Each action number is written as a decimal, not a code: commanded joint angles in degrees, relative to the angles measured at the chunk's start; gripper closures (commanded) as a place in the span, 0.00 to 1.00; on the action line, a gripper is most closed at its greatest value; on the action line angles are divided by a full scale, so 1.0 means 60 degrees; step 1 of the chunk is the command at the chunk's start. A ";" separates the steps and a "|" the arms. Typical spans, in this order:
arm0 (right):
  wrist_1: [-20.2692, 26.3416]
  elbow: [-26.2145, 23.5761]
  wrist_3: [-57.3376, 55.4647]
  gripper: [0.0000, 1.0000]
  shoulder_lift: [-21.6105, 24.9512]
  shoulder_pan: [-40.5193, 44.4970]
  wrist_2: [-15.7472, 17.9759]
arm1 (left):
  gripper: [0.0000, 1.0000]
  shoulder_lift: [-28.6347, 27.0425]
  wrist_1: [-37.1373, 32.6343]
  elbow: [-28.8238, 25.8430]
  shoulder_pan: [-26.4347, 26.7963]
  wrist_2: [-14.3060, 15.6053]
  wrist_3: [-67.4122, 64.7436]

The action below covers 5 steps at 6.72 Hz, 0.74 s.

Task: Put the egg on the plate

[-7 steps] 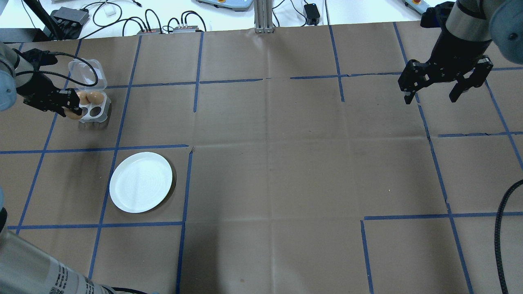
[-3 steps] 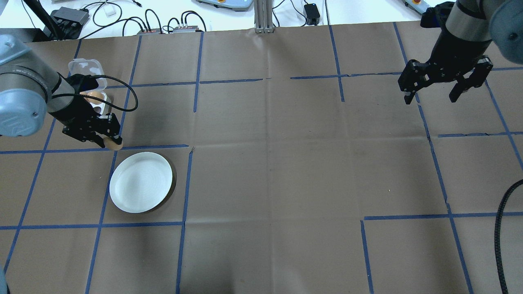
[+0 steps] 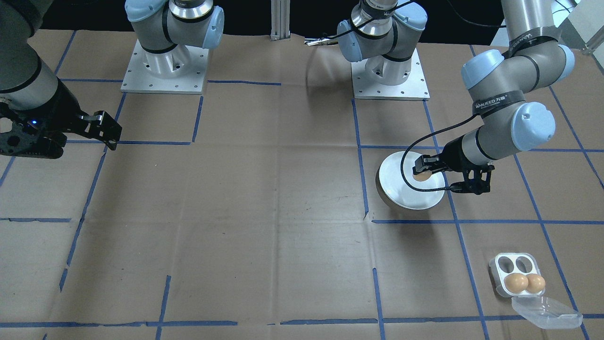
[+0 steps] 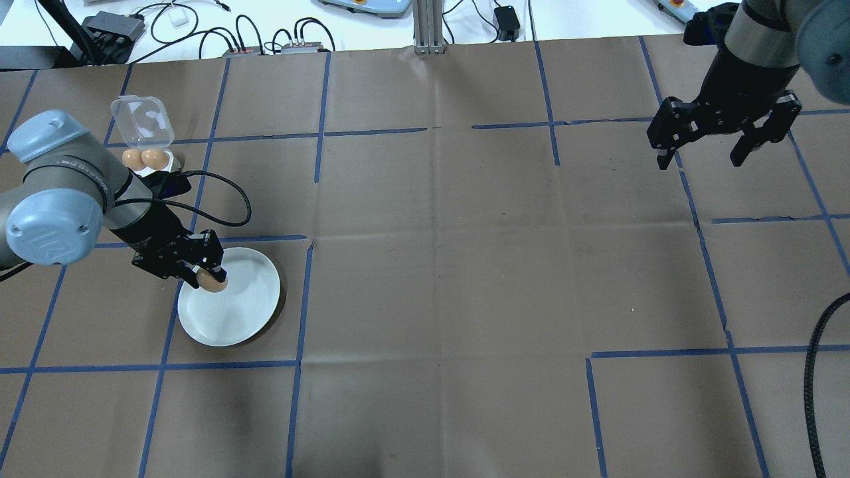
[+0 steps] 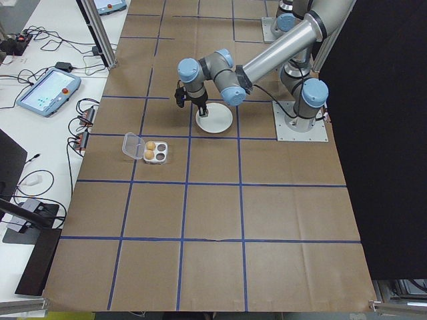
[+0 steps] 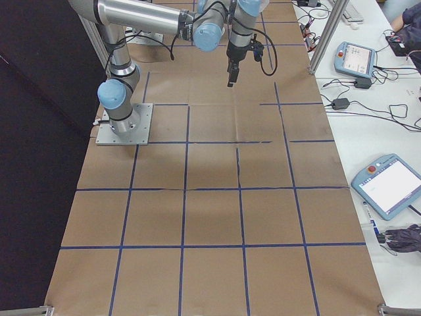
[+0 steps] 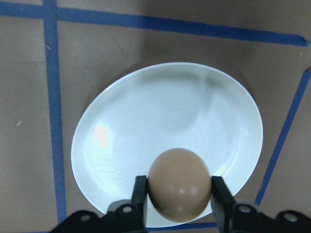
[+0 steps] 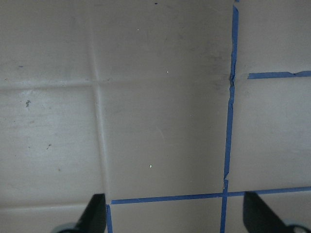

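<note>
A brown egg (image 4: 213,283) sits between the fingers of my left gripper (image 4: 211,281), which is shut on it. It hangs over the left rim area of the white plate (image 4: 242,312). In the left wrist view the egg (image 7: 179,183) covers the near part of the plate (image 7: 160,111), and I cannot tell whether it touches. The front-facing view shows the same egg (image 3: 421,175) above the plate (image 3: 415,197). My right gripper (image 4: 700,161) hovers open and holding nothing at the far right, with only brown paper between its fingers (image 8: 96,213).
A small white egg tray (image 4: 166,167) with its clear lid (image 4: 141,118) open stands behind the plate. It holds two brown eggs (image 3: 515,282) and two vacant cups. Cables and boxes (image 4: 119,26) lie beyond the table's far edge. Blue tape lines cross the brown paper.
My left arm has carried the egg from the tray back and to the right, and it is now over the plate. The right arm has not moved.
</note>
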<state>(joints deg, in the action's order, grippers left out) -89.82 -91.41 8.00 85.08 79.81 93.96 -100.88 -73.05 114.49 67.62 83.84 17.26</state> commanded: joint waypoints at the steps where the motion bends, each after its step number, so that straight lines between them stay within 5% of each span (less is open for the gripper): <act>1: 0.0000 0.0000 0.0000 0.00 0.0000 0.0000 0.0000 | 0.24 -0.0134 0.0090 -0.0008 -0.0019 0.0016 -0.0049; 2: 0.0000 0.0000 0.0000 0.00 0.0000 0.0000 0.0014 | 0.12 -0.0033 0.0090 -0.0053 -0.0034 0.0089 -0.0137; 4: 0.0000 0.0000 0.0000 0.00 0.0000 0.0000 0.0000 | 0.07 -0.0221 0.0570 -0.0707 -0.0180 0.0191 0.0109; 5: 0.0000 0.0000 0.0000 0.00 0.0000 0.0000 0.0000 | 0.06 -0.0628 0.0574 -0.1568 -0.0195 0.0772 0.0735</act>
<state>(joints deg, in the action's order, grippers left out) -89.83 -91.41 8.00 85.08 79.81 93.96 -102.54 -70.38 109.91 66.70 85.73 18.56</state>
